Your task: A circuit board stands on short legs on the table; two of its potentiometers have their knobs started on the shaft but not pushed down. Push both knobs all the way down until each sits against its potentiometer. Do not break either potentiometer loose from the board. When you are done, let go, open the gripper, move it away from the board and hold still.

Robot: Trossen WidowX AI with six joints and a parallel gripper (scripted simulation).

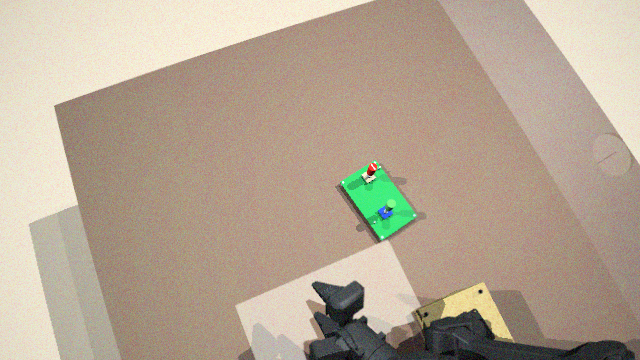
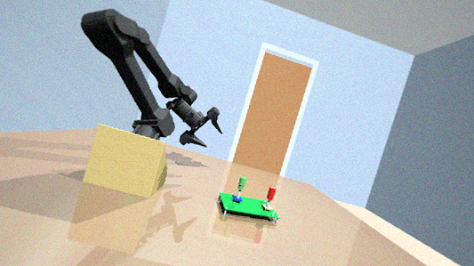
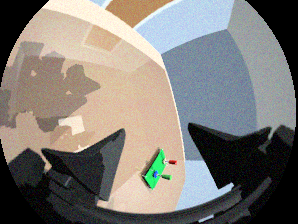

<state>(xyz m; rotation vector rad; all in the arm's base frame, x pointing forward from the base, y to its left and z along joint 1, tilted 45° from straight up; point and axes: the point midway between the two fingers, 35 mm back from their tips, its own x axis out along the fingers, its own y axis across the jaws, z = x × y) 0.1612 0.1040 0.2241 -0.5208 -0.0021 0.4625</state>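
While the green circuit board (image 1: 378, 203) lies near the table's middle in the top view, the gripper (image 1: 327, 305) waits at 6 o'clock, fingers spread, gripping nothing. From the exterior, a green knob (image 2: 242, 182) and a red knob (image 2: 271, 192) stand raised on their shafts, the arm at 10 o'clock. The wrist view frames the board between 2 dark fingers.

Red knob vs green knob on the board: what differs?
The red cylindrical knob sits over a white potentiometer; the green cylindrical knob sits over a blue potentiometer. The green one is nearer the arm's yellow base block. Both stand raised and upright, not pushed down.
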